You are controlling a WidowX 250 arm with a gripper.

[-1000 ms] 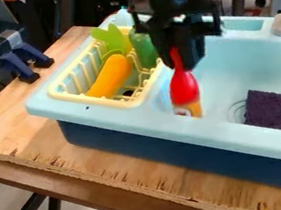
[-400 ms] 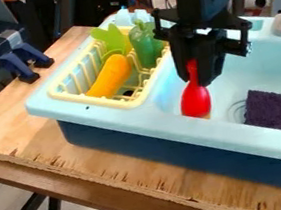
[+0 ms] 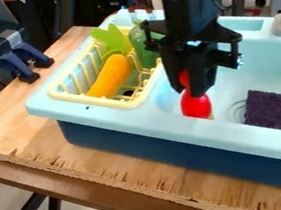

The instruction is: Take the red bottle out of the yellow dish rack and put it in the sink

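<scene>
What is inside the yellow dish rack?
The dish rack holds an orange toy vegetable, a lime-green piece and a darker green piece; what lies beneath them is hidden.

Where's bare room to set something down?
Bare: the wooden tabletop left of the sink, below the blue clamps; also basin floor behind the purple cloth. Crowded: the filled yellow rack and around the gripper with its red utensil.
</scene>
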